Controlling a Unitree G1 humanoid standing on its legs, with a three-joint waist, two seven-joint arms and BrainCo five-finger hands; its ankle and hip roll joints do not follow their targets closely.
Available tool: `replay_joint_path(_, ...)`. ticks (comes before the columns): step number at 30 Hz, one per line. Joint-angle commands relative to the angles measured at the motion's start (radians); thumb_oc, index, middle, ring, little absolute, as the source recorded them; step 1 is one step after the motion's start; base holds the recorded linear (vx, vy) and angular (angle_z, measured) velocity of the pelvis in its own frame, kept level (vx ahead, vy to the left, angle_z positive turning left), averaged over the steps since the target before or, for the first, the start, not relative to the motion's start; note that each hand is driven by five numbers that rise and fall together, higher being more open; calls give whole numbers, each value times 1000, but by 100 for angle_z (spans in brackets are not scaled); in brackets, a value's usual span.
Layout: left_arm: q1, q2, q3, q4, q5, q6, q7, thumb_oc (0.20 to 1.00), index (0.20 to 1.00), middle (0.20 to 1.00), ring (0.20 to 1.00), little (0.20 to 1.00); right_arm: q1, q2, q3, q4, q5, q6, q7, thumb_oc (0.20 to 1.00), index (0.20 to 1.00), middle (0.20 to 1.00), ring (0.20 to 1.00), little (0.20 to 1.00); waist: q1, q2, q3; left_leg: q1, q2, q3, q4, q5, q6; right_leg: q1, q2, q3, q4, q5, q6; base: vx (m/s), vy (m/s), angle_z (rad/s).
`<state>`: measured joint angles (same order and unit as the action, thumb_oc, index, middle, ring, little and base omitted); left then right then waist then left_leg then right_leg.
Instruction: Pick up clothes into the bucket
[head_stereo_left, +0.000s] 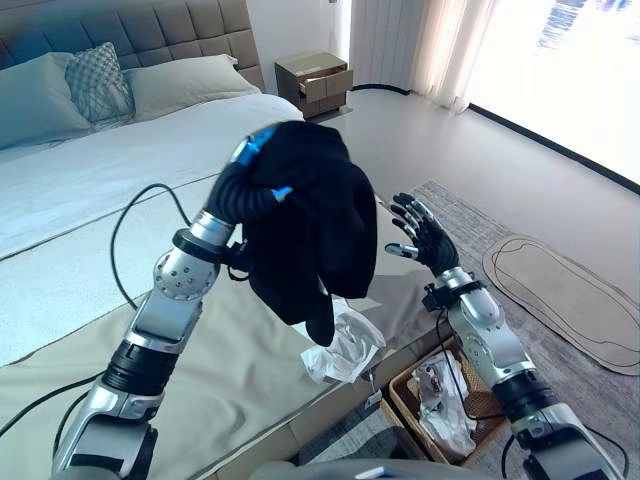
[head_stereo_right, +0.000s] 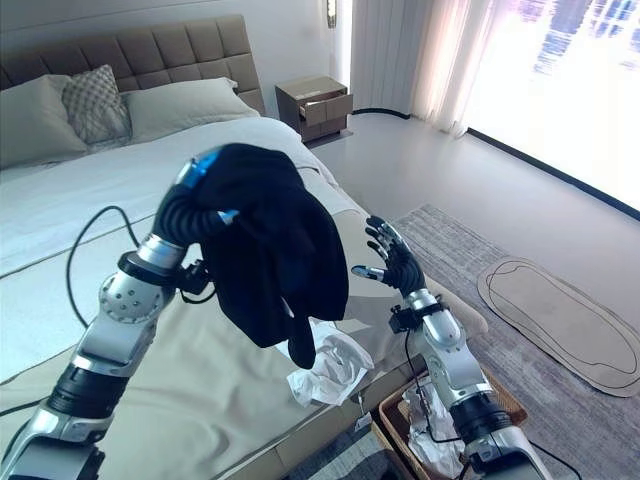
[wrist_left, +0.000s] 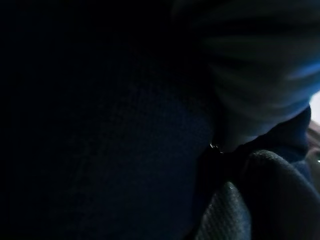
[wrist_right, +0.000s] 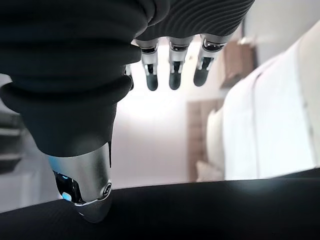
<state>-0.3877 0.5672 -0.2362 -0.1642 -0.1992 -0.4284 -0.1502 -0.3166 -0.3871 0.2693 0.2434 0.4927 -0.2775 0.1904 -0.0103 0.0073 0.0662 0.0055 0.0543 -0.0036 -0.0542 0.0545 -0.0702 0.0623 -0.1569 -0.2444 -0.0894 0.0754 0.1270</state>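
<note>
A black garment (head_stereo_left: 315, 225) hangs draped over my raised left hand (head_stereo_left: 240, 190), above the bed's near edge; its dark cloth (wrist_left: 100, 125) covers the left wrist view. My right hand (head_stereo_left: 425, 235) is just right of the garment, held upright and open, with straight fingers (wrist_right: 172, 70) holding nothing; the black cloth (wrist_right: 200, 210) lies right before it. A crumpled white cloth (head_stereo_left: 345, 345) lies on the bed edge below the garment. A wicker basket (head_stereo_left: 405, 395) stands on the floor beside the bed, under my right forearm, with white clothes (head_stereo_left: 445, 395) in it.
The bed (head_stereo_left: 120, 180) with its beige cover fills the left side, with pillows (head_stereo_left: 60, 90) at the headboard. A wooden nightstand (head_stereo_left: 315, 82) stands at the back. A grey rug and an oval mat (head_stereo_left: 565, 295) lie on the floor to the right.
</note>
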Motion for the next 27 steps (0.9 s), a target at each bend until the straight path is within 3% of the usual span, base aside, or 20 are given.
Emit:
replay_joint_path(1,-57,21,-1,-21,-178,-60,-105,200,200,200,200,200,-74,17,29,-67,134,-20,95,1000,1000,1000,1000,1000,10,-48,-38,-22,21,-11,55,-39,-16,-12,-51,26,59,-14,54,0,0,0)
replay_joint_path(2,-55,35,-15,-32,-240,-50,-179,200,200,200,200,200,-71,25,53,-79,186,-3,148,1000,1000,1000,1000,1000,8,-47,-40,-19,22,-10,53,-40,-15,-15,-50,30,61,-14,53,0,0,0)
replay_joint_path(7,-47,64,-26,-38,-312,-40,-266,200,200,200,200,200,-63,53,84,-74,256,15,209,1000,1000,1000,1000,1000,6,-46,-42,-13,23,-7,49,-39,-17,-14,-50,32,61,-15,54,0,0,0)
replay_joint_path(13,-55,78,-33,-84,-329,-41,-311,200,200,200,200,200,-94,31,132,-72,196,25,224,1000,1000,1000,1000,1000,7,-48,-41,-10,25,-4,44,-36,-19,-13,-50,33,61,-15,53,0,0,0)
replay_joint_path(19,-79,95,-60,-126,-327,-45,-366,200,200,200,200,200,-153,-28,235,-48,98,60,329,1000,1000,1000,1000,1000,13,-49,-43,-10,25,-10,42,-34,-21,-8,-48,28,60,-18,53,0,0,0)
replay_joint_path(27,-75,89,-50,-116,-312,-43,-392,200,200,200,200,200,-162,-29,284,-21,99,94,405,1000,1000,1000,1000,1000,18,-51,-42,-8,24,-14,42,-34,-21,-4,-49,22,62,-21,53,0,0,0)
